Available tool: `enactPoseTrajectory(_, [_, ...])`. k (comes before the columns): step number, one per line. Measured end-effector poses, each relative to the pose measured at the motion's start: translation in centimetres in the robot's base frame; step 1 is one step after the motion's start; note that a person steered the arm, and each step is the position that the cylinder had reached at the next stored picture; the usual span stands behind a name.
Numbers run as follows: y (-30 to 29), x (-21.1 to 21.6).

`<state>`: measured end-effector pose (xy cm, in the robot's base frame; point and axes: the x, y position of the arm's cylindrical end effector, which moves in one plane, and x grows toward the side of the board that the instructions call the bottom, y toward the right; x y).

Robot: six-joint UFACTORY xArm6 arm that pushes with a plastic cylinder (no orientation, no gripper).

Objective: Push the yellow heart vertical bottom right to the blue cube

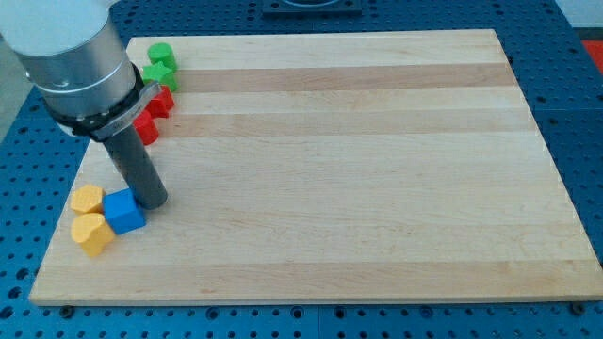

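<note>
Tip (155,201) touching blue cube (123,211), yellow heart (92,234) beside, no writing

No text, label, brand, number or sign is showing anywhere, whether on the board (377,141), on the blocks or on the arm (71,56).

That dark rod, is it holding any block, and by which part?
Nothing is held. The rod has no grip; my tip only rests on the board, right beside the blue cube, on the cube's upper right in the view.
</note>
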<state>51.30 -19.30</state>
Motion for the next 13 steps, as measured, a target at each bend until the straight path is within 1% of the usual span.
enactPoseTrajectory(1, [0.5,1.6])
enactPoseTrajectory(2, [3.2,4.4])
enactPoseTrajectory(3, [0.5,9.1])
enactPoseTrajectory(4, [-7.0,10.4])
enactPoseTrajectory(5, [-11.1,10.2])
enactPoseTrajectory(7, [-11.0,5.7])
enactPoseTrajectory(8, [-9.7,5.9])
enactPoseTrajectory(9, [-6.4,6.2])
enactPoseTrajectory(11, [-2.4,6.2])
enactPoseTrajectory(12, [-5.7,7.2])
enactPoseTrajectory(13, [-9.9,6.9])
